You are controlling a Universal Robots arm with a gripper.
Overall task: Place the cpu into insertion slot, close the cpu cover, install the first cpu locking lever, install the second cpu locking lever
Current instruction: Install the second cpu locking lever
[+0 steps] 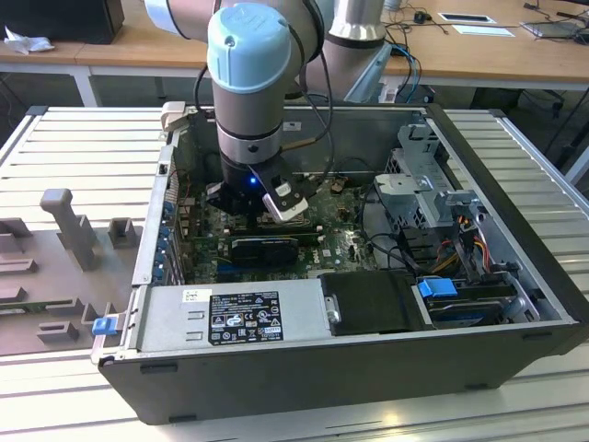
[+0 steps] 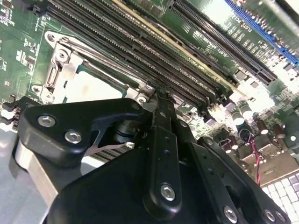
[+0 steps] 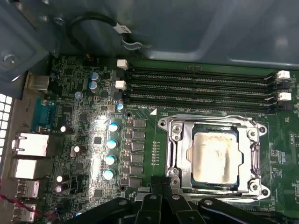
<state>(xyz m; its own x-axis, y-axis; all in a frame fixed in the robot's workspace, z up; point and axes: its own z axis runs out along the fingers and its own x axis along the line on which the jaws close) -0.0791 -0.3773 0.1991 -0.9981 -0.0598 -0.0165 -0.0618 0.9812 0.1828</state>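
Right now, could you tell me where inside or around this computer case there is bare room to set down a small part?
The ribbed metal table is bare behind the grey fixtures and also beside the case on the exterior view's right. The flat power supply top is free too. Inside, it is crowded: arm and tool over the motherboard, beside the cpu; cables and drive cage elsewhere.

A ribbed grey metal workbench [image 1: 83, 147] fills the foreground. Behind it stand light wooden desks [image 1: 138, 46] scattered with papers [image 1: 483, 29] and cables [image 1: 409, 55].
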